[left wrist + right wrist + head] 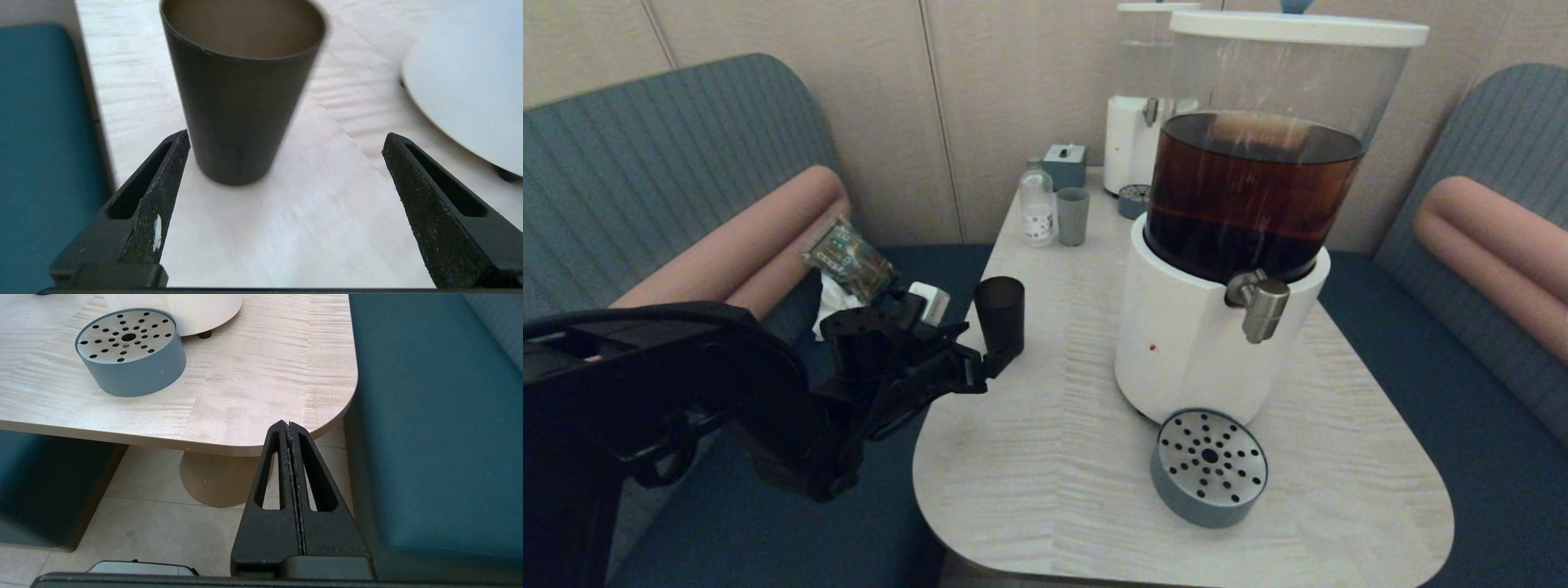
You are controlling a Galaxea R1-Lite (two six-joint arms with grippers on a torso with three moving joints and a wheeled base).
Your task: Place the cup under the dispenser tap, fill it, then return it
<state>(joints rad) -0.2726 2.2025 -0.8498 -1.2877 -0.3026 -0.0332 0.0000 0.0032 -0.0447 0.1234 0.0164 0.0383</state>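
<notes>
At the table's [1029, 457] left edge, roughly 9 o'clock from the big dispenser [1217, 327], the cup [1000, 313] stood upright on the wood, mouth up and, as far as its inside showed, empty. Left gripper [286, 141] sat low just short of it, fingers spread wide; one fingertip [179, 143] was just beside the cup's base, the other well apart, so nothing was gripped. Judgement: the wide spread leaves room to take the tapered body low down, and the grasp was not yet made.

The dispenser tap [1262, 304] pointed down over the perforated drip tray [1209, 467], at 6 o'clock from the dispenser's base — presumably so a cup can stand there and spills drain away. Tray bare; filling not started.

Right gripper [291, 430] was parked off the table's near corner, fingers pressed together on nothing.

Counts — dispensers: 2, the second [1143, 106] at 12 o'clock holding clear liquid. Drip trays: 2. Cups: 2, counting the grey-green cup [1072, 216] at the far end. Bottles: 1 [1037, 208], beside that cup.
</notes>
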